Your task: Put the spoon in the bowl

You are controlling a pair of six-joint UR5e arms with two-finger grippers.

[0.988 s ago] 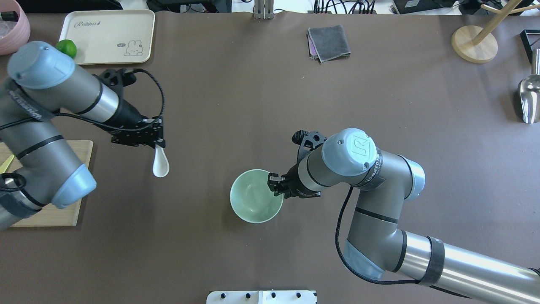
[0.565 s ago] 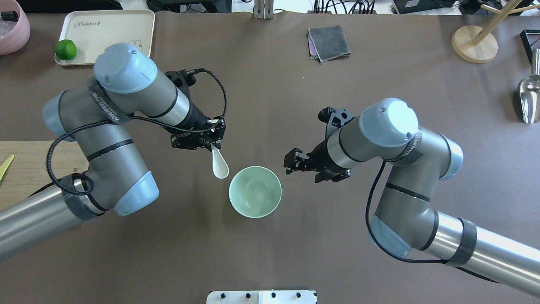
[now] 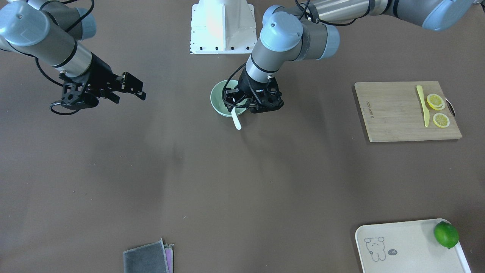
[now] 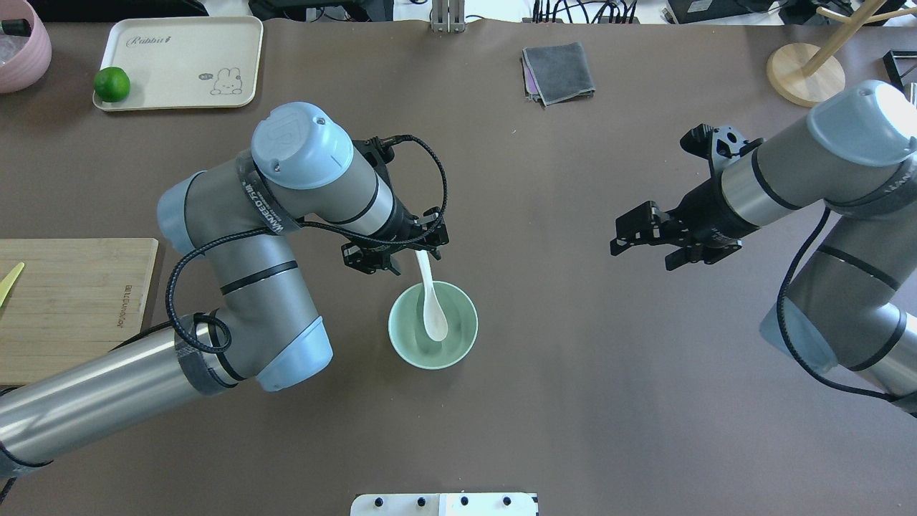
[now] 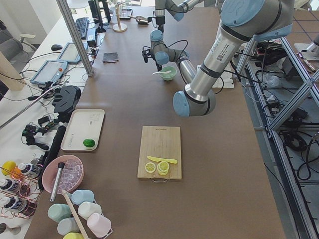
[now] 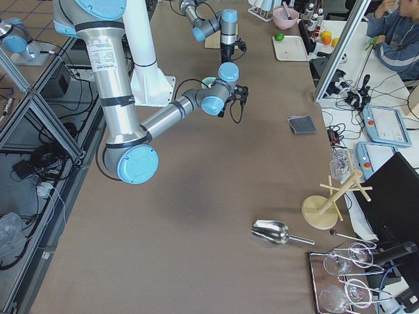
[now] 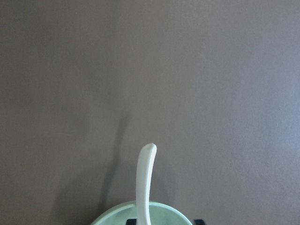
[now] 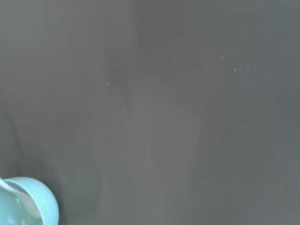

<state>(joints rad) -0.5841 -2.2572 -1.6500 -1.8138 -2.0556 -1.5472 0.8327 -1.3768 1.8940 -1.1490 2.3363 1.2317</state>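
Observation:
The white spoon lies with its scoop in the mint-green bowl. Its handle leans out over the bowl's far rim. My left gripper hovers just above the handle end. In the left wrist view its fingertips stand apart on either side of the spoon, above the bowl, so it is open. The front view shows the spoon handle sticking out of the bowl below the left gripper. My right gripper is open and empty, well right of the bowl.
A wooden cutting board with a yellow knife and lemon slices lies on my left. A cream tray with a lime is far left. A grey cloth, wooden stand and metal scoop lie further off.
My left arm carried the spoon right, over the bowl; the scoop now rests inside it. My right gripper let go of the bowl's rim and drew back to the right.

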